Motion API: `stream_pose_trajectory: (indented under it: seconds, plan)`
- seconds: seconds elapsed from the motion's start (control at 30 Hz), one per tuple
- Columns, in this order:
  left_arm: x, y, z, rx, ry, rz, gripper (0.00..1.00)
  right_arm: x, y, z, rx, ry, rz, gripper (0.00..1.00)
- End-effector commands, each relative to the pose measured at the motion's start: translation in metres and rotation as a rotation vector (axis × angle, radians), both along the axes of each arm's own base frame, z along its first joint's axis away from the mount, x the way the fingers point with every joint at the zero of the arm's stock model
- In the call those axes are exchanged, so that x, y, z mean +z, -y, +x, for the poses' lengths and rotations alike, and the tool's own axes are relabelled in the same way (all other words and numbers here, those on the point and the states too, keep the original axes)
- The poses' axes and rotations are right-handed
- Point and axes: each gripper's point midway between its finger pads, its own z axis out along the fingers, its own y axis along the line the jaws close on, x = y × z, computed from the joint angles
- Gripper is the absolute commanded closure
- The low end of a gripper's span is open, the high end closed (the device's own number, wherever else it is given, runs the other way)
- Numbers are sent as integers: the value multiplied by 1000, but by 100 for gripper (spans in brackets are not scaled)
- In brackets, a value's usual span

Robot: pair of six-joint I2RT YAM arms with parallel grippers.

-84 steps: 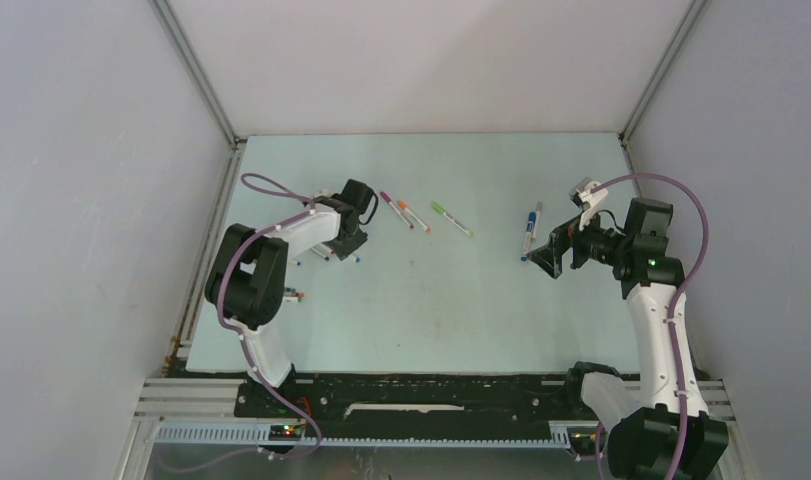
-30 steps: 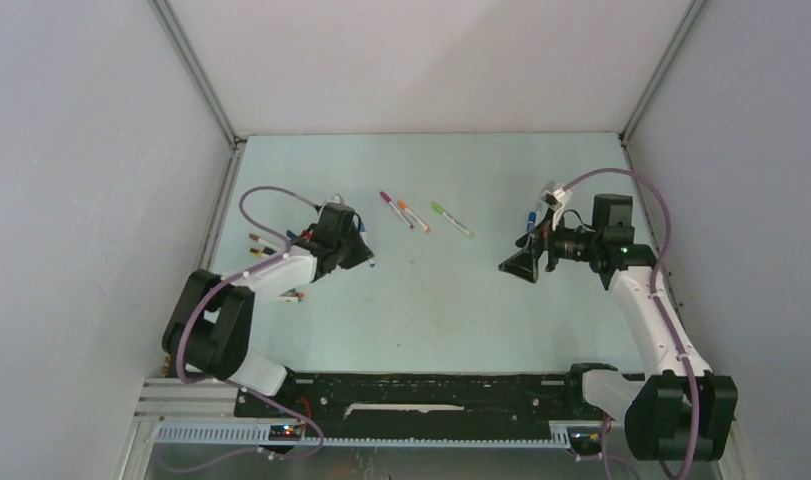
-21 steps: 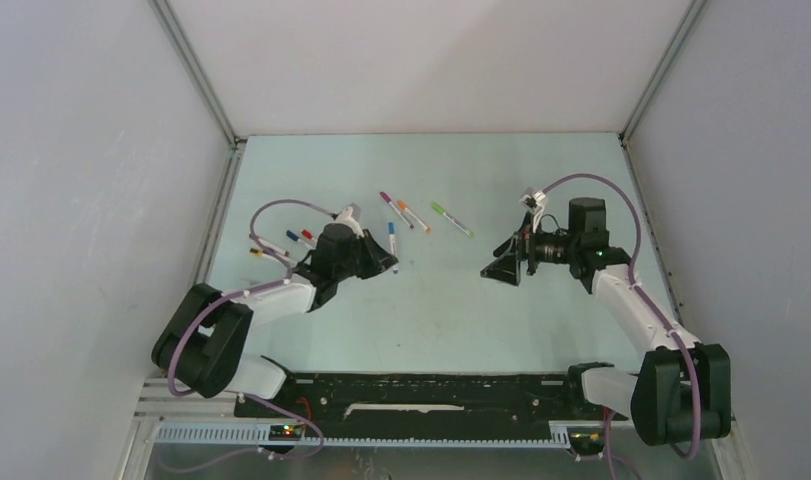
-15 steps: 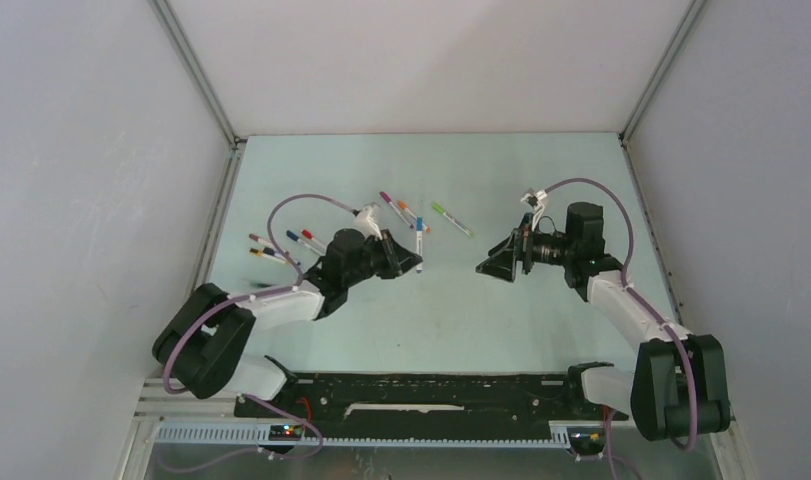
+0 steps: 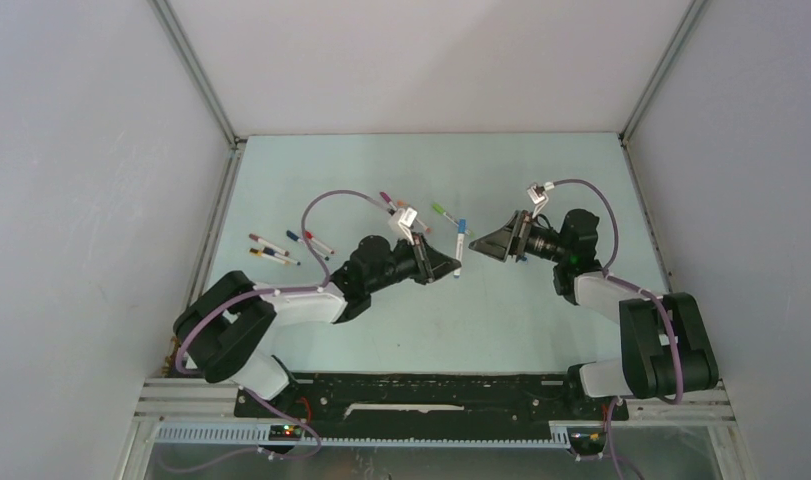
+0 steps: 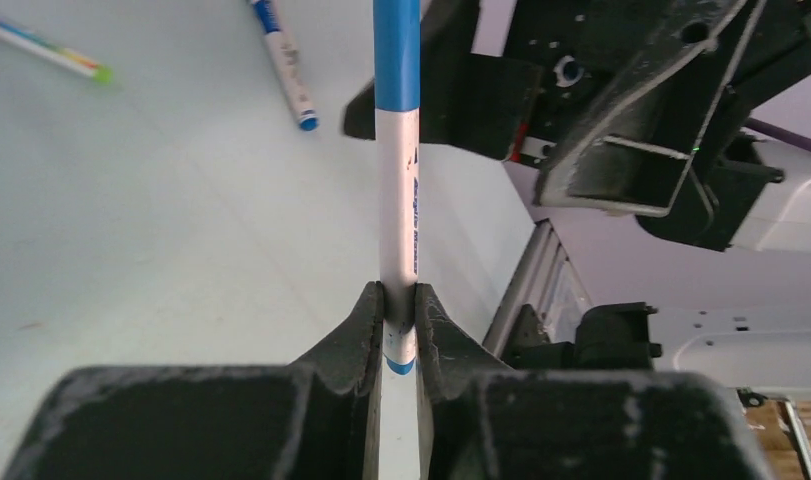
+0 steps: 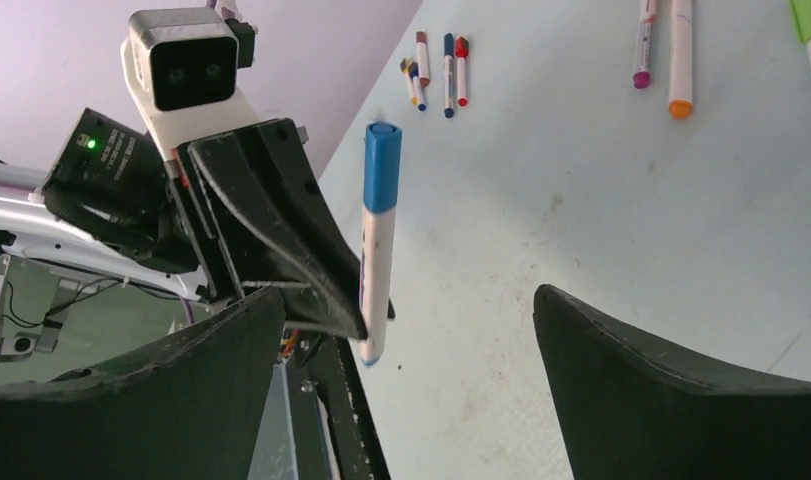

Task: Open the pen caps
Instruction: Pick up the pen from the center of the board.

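My left gripper [image 6: 399, 312] is shut on the near end of a white pen [image 6: 398, 200], holding it level above the table's middle [image 5: 460, 250]. The pen's blue cap [image 6: 396, 50] is on its far end and also shows in the right wrist view [image 7: 382, 165]. My right gripper [image 7: 409, 293] faces it with its jaws wide open, the pen just ahead of the gap and touching neither finger. Seen from above, the right gripper [image 5: 475, 245] sits just right of the pen, level with the cap [image 5: 461, 227].
More capped pens lie on the table [image 5: 541, 180]: a green one [image 5: 441, 211], magenta [image 7: 643, 40] and orange [image 7: 679, 55] ones behind the left arm, a blue one [image 6: 284, 60] under the right arm, and several in a group at the left [image 5: 276, 248].
The left arm has carried the blue-capped pen from the left side to the middle. The right arm has swung left to meet it, jaws staying open.
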Motion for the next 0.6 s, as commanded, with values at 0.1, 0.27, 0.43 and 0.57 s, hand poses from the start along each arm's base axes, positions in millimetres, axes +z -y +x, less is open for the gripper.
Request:
stream_pose_trajectory:
  seconds: [0.1,0.27,0.43,0.57]
  plan:
    - [46,42,-4,-65,59,-143,100,11,-9,5,-6,42,21,11]
    - [44,50,-7,-76,48,-142,100,11,-12,4,19,21,21,32]
    - [42,49,-5,-62,43,-136,100,17,-22,-5,83,37,32,53]
    - [41,49,-4,-58,41,-133,100,19,-28,-10,113,44,35,68]
